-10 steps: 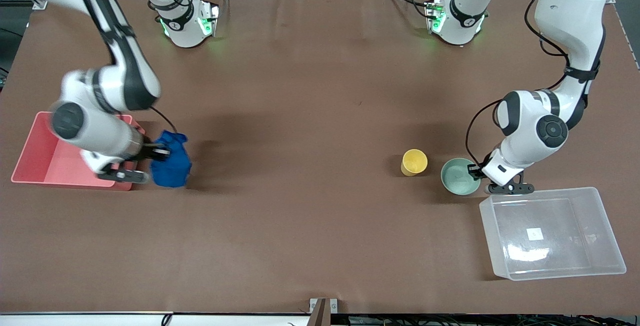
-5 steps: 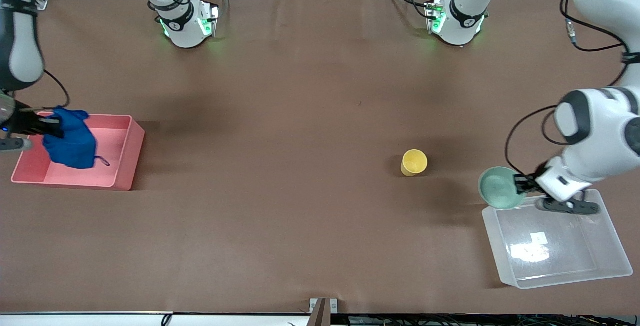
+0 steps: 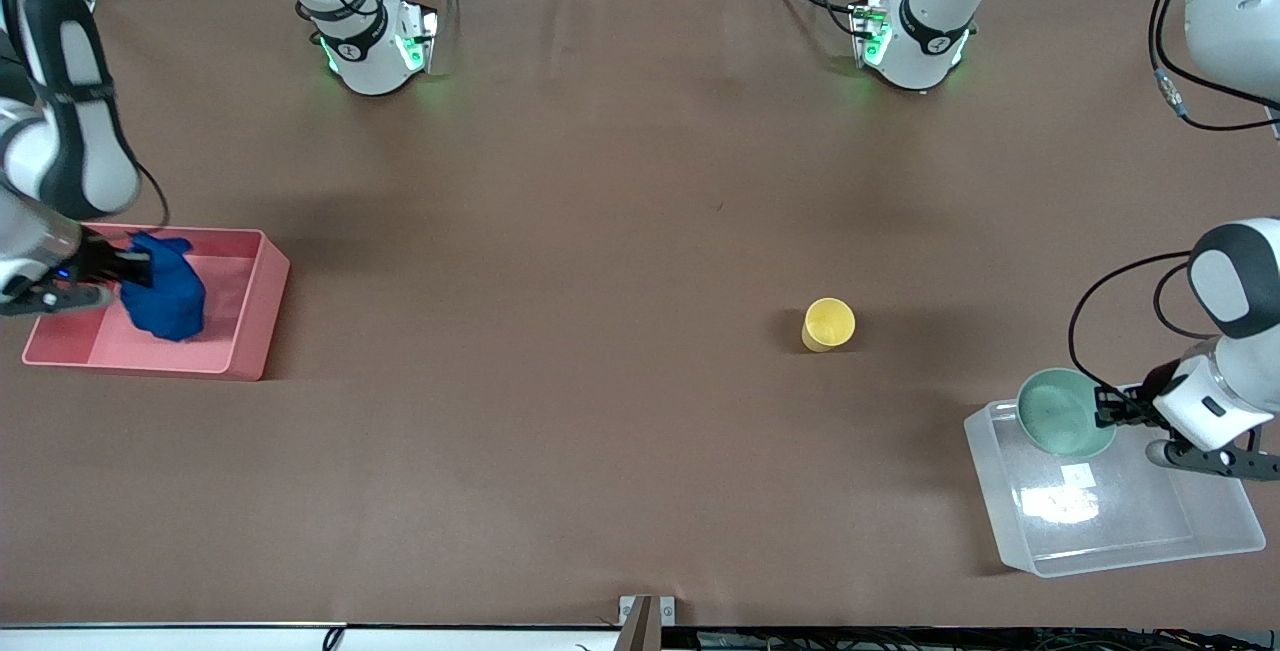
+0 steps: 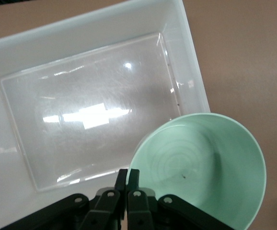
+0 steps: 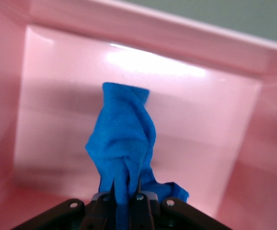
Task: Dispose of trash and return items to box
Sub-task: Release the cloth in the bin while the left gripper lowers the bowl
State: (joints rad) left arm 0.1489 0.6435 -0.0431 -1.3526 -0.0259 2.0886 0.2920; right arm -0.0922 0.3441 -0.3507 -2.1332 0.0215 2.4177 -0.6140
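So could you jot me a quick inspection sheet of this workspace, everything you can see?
Surface: brown table, bare in the middle.
Job's things: blue cloth hanging over the pink bin; green bowl over a corner of the clear box; yellow cup standing on the table, nearer the left arm's end.
Clutter: nothing seen.
Grippers: right gripper shut on the cloth; left gripper shut on the bowl's rim.
Cables: black cable looping along the left arm.
Surroundings: two arm bases with green lights.
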